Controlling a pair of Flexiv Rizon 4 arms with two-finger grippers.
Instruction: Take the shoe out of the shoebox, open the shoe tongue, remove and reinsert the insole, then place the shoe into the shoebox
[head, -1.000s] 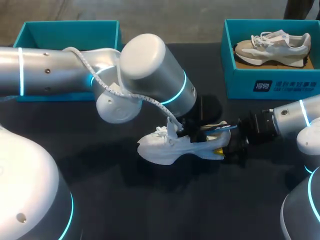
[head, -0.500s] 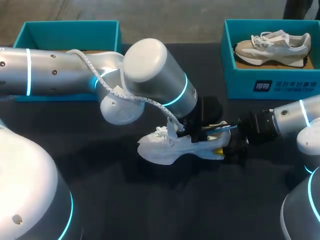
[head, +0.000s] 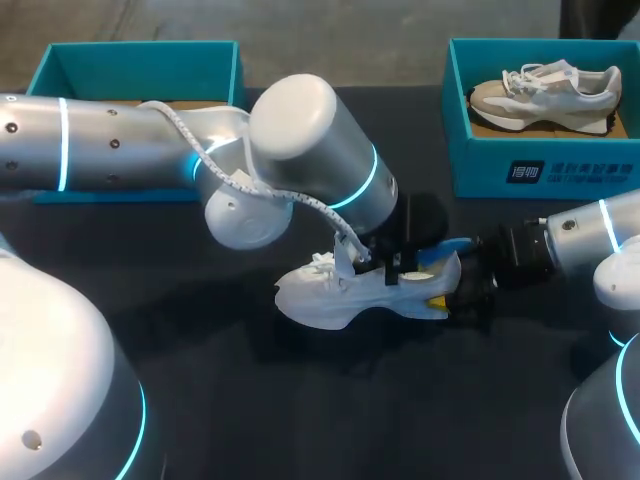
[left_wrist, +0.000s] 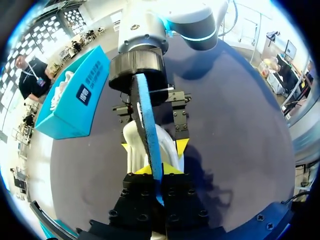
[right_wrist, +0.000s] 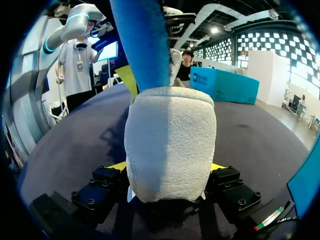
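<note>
As it lies under everything, the dark tabletop (head: 300, 420) is the biggest thing to see. My left arm (head: 300, 150) is next. It is thick and silver, comes in from the left side and reaches past the middle. A white cable (head: 290, 198) hangs along it. My right arm (head: 590, 240) comes in from the right side and points toward the middle.

Two teal boxes stand at the far edge. The left shoebox (head: 140, 65) is at the far left, and the left arm hides part of it. The right shoebox (head: 520, 165) is at the far right, well apart from the first, and a grey shoe (head: 545, 90) lies in it.

The white shoe (head: 340, 298) is out of both boxes. It is near the middle of the tabletop, between the two arms, with its heel toward the right arm. I cannot tell if it rests on the tabletop or is held just above it. The blue insole (left_wrist: 147, 120) sticks up out of the shoe near the heel.

The right tool (right_wrist: 170, 167) is clamped on the heel of the white shoe, one finger on each side. The left tool (left_wrist: 157, 170) is squeezed tight on the blue insole, just above the shoe.
</note>
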